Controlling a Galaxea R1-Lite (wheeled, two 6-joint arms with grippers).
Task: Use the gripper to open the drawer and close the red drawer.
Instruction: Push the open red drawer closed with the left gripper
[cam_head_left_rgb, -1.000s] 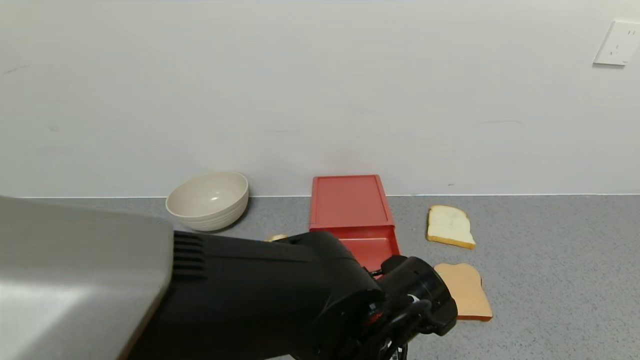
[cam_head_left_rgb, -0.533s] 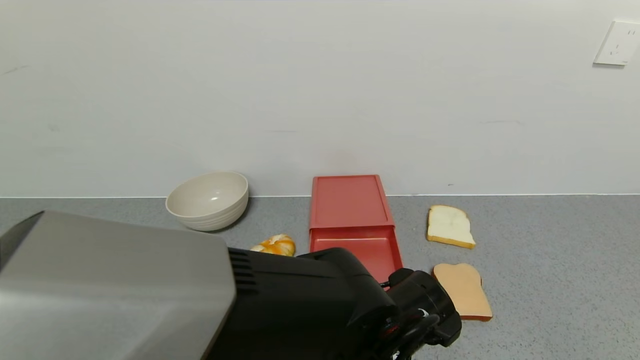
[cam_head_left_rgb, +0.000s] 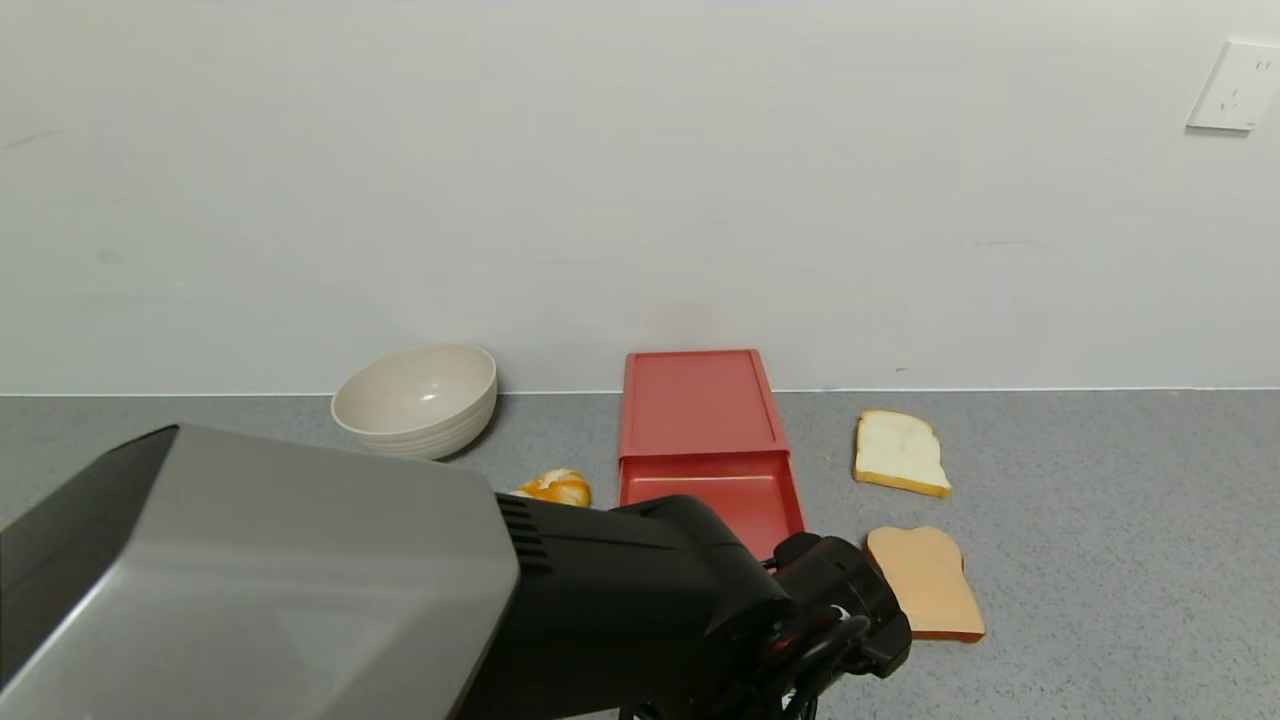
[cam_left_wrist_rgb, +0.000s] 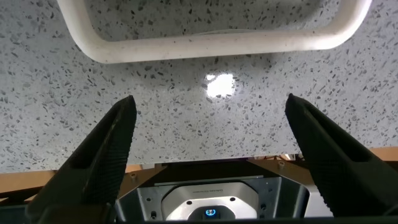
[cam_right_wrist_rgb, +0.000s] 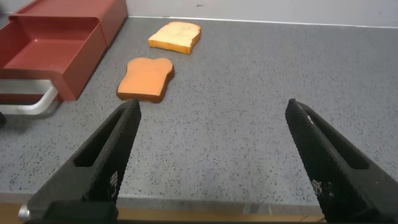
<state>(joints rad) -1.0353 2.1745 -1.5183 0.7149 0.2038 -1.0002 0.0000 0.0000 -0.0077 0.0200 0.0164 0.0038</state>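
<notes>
The coral-red drawer (cam_head_left_rgb: 697, 405) lies flat against the back wall with its tray (cam_head_left_rgb: 745, 500) slid out toward me. My left arm's black wrist (cam_head_left_rgb: 835, 610) hangs over the tray's front and hides the handle in the head view. In the left wrist view the left gripper (cam_left_wrist_rgb: 210, 104) is open and empty over bare counter, and the white loop handle (cam_left_wrist_rgb: 217, 46) lies just beyond its fingertips, untouched. In the right wrist view the right gripper (cam_right_wrist_rgb: 212, 107) is open and empty near the counter's front edge. The tray (cam_right_wrist_rgb: 53, 46) and its handle (cam_right_wrist_rgb: 31, 106) lie off to one side there.
A cream bowl (cam_head_left_rgb: 416, 400) stands by the wall left of the drawer. An orange-and-white bun (cam_head_left_rgb: 553, 487) lies in front of it. A white bread slice (cam_head_left_rgb: 898, 453) and a toasted slice (cam_head_left_rgb: 928, 580) lie right of the drawer. A wall socket (cam_head_left_rgb: 1235, 86) is at the upper right.
My left arm has moved down a little. This uncovered the bun and more of the open tray. The bowl and the bread slices have not moved.
</notes>
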